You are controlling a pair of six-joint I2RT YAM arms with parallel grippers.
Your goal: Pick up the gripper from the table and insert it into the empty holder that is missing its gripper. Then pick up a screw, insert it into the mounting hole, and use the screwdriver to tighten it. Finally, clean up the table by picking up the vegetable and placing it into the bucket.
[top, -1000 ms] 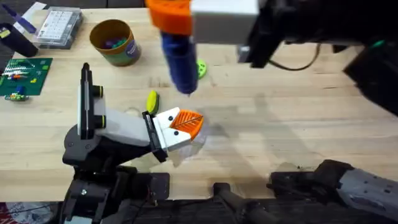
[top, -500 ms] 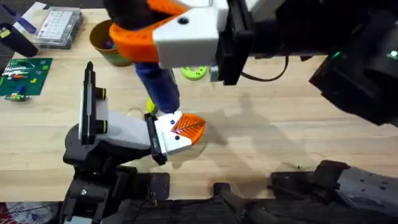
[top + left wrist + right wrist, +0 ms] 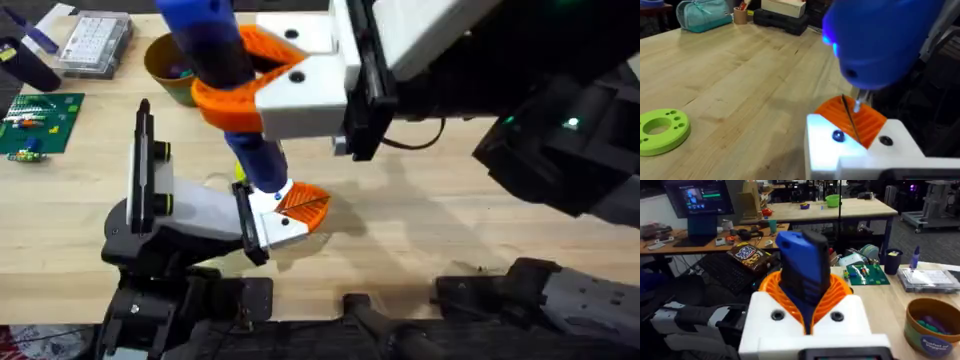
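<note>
Around me on the wooden table I see the yellow-orange bucket far back, partly hidden behind my right arm. Beside it, at the back left, sits a clear plastic box. A green circuit board lies near the left edge. A flat lime-green ring lies on the wood near my left gripper. A bit of the yellow vegetable peeks out just behind my left gripper, mostly covered by the screwdriver.

My right arm reaches across the middle, big and close under the overhead camera, and it blocks a lot of the table.

My right gripper has white fingers with orange ribbed pads, and they are squeezed tight on the blue screwdriver. The screwdriver stands almost upright, tipped a little, with its fat blue body between the pads.

My left gripper lies low over the table, white with orange pads too. Its fingers are together.

The screwdriver's thin metal bit points down and stops in the air above my left gripper. Two small dark screw holes show on the white part just beside it. A little blue light glows on the screwdriver's side.
</note>
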